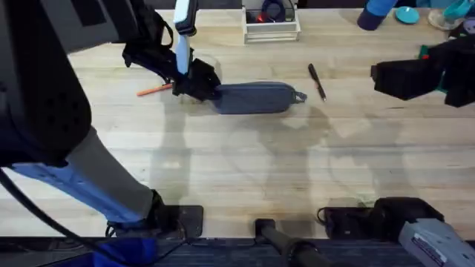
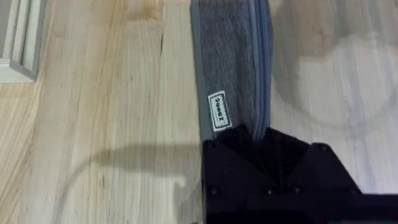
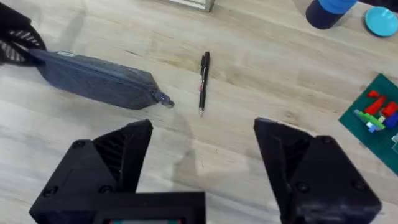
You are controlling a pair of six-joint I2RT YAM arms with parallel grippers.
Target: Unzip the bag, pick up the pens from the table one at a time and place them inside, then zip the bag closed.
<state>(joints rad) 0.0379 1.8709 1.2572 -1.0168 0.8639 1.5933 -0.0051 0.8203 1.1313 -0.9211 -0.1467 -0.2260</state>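
**Left gripper pinching the bag's end**

On my feed the right gripper (image 3: 202,165) hangs above the table (image 1: 245,170), fingers spread wide, holding nothing. Beyond it the bag (image 1: 256,97) lies flat at mid-table, zipper side up and its pull loop toward the black pen (image 1: 317,80), which lies just beside that end. My left gripper (image 1: 199,83) is clamped on the bag's opposite end. The orange pen (image 1: 154,90) lies just past that gripper.

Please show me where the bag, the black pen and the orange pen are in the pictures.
bag (image 1: 252,98), overhead view, middle of its fabric body.
black pen (image 3: 203,82), right wrist view, middle of its barrel.
orange pen (image 1: 154,90), overhead view, on its visible orange shaft.
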